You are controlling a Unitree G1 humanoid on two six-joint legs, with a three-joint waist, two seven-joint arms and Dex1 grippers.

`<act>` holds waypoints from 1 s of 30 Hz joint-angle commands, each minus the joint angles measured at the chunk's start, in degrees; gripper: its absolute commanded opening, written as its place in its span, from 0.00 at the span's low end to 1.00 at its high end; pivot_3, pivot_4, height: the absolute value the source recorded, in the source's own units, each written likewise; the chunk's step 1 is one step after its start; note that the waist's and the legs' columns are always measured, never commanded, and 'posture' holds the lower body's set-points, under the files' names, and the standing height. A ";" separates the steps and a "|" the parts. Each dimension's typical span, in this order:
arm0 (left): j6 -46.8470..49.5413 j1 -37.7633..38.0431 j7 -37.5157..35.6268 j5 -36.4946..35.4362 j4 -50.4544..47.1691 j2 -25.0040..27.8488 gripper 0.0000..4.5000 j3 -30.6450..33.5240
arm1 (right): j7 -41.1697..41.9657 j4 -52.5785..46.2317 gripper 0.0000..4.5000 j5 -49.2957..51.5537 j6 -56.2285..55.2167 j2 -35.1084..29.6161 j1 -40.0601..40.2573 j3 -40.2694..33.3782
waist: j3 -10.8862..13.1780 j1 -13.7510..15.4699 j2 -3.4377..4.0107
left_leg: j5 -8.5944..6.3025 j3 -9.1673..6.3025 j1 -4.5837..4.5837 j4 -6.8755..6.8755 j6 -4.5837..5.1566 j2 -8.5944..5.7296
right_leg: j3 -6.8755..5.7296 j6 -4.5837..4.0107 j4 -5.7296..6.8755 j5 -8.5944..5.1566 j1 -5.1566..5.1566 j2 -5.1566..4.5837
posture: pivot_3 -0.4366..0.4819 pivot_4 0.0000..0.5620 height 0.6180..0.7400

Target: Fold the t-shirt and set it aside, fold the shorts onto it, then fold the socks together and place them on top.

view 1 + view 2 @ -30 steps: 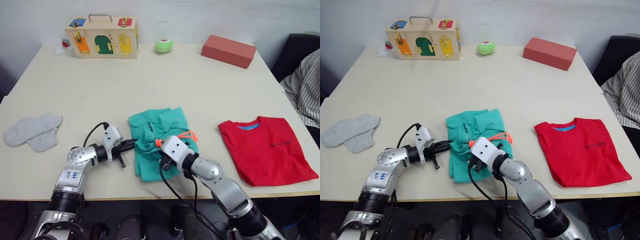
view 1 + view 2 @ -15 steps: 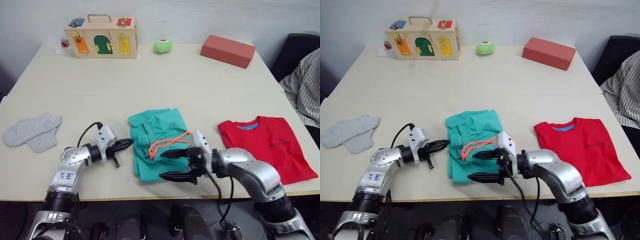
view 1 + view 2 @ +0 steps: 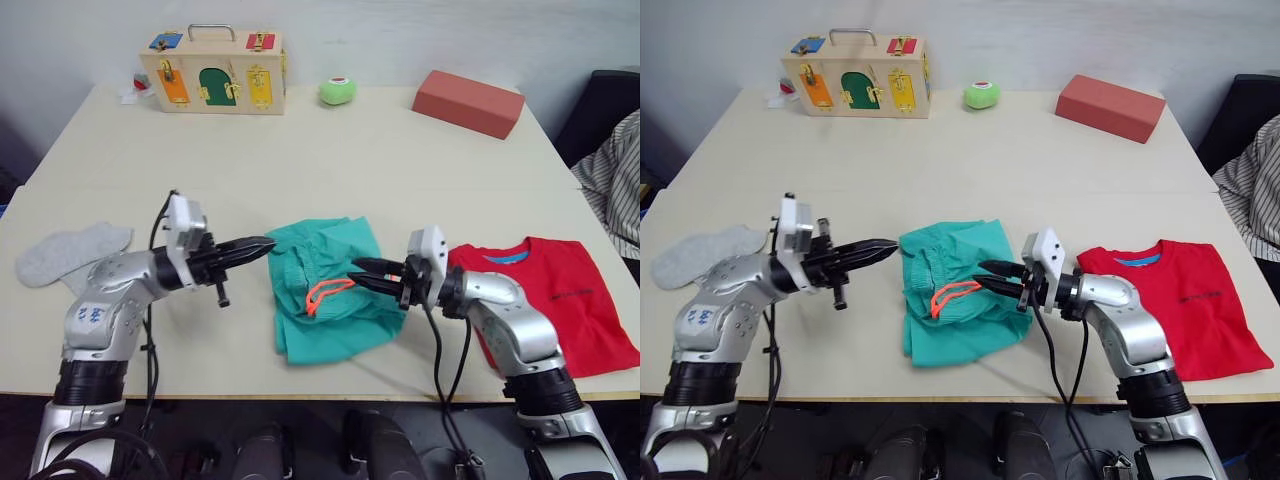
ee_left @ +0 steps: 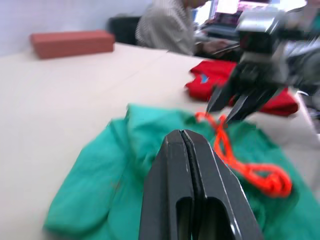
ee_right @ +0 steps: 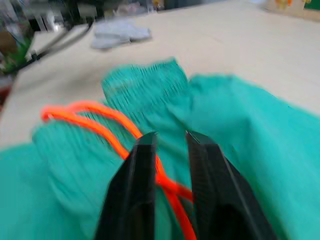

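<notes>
Socks [image 3: 70, 252] lie at the desk's [image 3: 330, 160] left edge. Left gripper [image 3: 262, 247], fingers pressed together, hovers beside the crumpled shorts [image 3: 330, 290] at the front edge; right gripper [image 3: 358, 272], slightly spread, straddles their drawstring [image 3: 325, 292]. T-shirt [image 3: 555, 300] lies folded at the front right corner.

Our head pair looks forward-down over surface [image 3: 330, 150]; wrist cameras sit low, close, facing each other across shorts [image 3: 325, 285], which all views share.
</notes>
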 commanded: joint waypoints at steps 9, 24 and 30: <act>-15.63 -12.20 6.00 22.66 31.58 -14.72 0.00 -17.66 | 5.66 4.78 0.01 -7.73 -9.65 -0.69 4.84 6.94 | 0.04 -0.61 -0.07 | 0.08 0.14 0.12 0.12 -0.01 0.08 | 0.20 0.02 0.03 0.01 0.00 0.12 | 0.48 0.27 1.00; -26.54 -6.11 -3.64 14.61 25.30 -11.87 0.00 -8.53 | 7.48 -17.08 0.01 11.42 10.32 -9.31 8.09 -2.69 | 0.10 -0.62 -0.10 | 0.16 -0.13 0.19 0.05 -0.23 0.23 | 0.00 -0.08 0.16 0.04 -0.01 0.12 | 0.48 0.27 1.00; -23.76 -2.26 -1.51 17.18 18.08 -10.32 0.00 -9.83 | 3.18 -6.48 0.01 8.06 8.27 -3.16 -1.11 -2.95 | 0.11 0.12 -0.11 | 0.15 -0.19 0.13 0.06 -0.14 0.15 | -0.03 -0.14 0.12 0.07 0.02 0.00 | 0.48 0.27 1.00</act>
